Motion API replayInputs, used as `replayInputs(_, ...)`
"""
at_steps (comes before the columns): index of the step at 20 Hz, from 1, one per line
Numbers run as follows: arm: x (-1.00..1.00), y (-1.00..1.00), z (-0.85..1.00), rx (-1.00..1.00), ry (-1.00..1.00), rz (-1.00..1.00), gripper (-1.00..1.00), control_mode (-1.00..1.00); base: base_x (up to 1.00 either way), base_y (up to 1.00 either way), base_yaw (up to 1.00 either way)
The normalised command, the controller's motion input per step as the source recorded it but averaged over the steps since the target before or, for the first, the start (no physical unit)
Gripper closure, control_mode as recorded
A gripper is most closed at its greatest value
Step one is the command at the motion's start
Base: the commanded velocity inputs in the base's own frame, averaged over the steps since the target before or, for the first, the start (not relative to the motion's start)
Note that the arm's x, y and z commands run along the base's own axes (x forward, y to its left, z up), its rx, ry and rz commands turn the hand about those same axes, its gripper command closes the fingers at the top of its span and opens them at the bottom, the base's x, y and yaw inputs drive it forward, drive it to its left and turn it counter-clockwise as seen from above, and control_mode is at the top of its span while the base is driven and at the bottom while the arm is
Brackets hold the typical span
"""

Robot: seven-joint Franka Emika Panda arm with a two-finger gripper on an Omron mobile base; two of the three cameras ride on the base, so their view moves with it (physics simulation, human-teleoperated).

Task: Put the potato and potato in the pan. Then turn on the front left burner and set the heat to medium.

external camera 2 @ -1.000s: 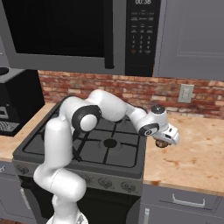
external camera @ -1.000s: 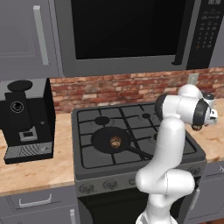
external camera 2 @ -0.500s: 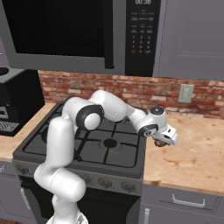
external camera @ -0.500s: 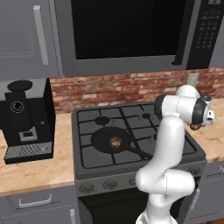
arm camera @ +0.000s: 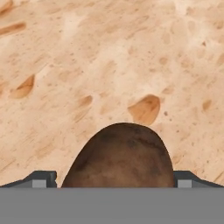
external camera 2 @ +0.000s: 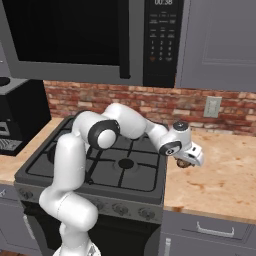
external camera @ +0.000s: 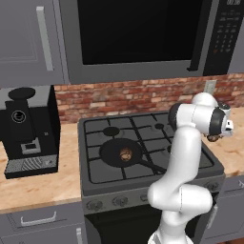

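Fingers (arm camera: 43,179) stand spread wide, one tip on each side of the second potato (arm camera: 119,156), which lies on the tan worktop (arm camera: 109,52) to the right of the stove (external camera: 143,157); nothing is gripped yet. In the right base view the gripper (external camera 2: 189,161) sits low over that potato. The other potato (external camera: 126,153) already rests in the pan (external camera: 114,153) on the front left burner.

The step in hand looks like the pick of this second potato. To do it well, the fingers should sink until the tips pass the widest part of the rounded lump, then close squarely across its middle, since an oval skin can squirt out of a high or off-centre pinch. A straight lift should follow before any swing toward the pan.

The microwave (external camera 2: 161,40) display shows pale digits reading 00:38.
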Motion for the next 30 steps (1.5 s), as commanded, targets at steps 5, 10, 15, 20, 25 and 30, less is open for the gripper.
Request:
replayInputs(5,0.01,0.0,0.0,0.0,0.01,0.0,-1.0,-1.0,0.0,0.0,0.0)
replayInputs(10,0.0,0.0,0.0,0.0,0.0,0.0,1.0,-1.0,0.0,0.0,0.0)
replayInputs(15,-0.02,0.0,0.0,0.0,0.0,0.0,1.0,-1.0,0.0,0.0,0.0)
replayInputs(20,-0.44,0.0,0.13,0.01,-0.04,0.0,1.0,-1.0,0.0,0.0,0.0)
replayInputs(25,-0.86,0.0,0.57,0.03,-0.13,0.03,1.0,-1.0,0.0,0.0,0.0)
replayInputs(30,-0.82,0.26,0.78,0.0,-0.16,0.1,1.0,-1.0,0.0,0.0,0.0)
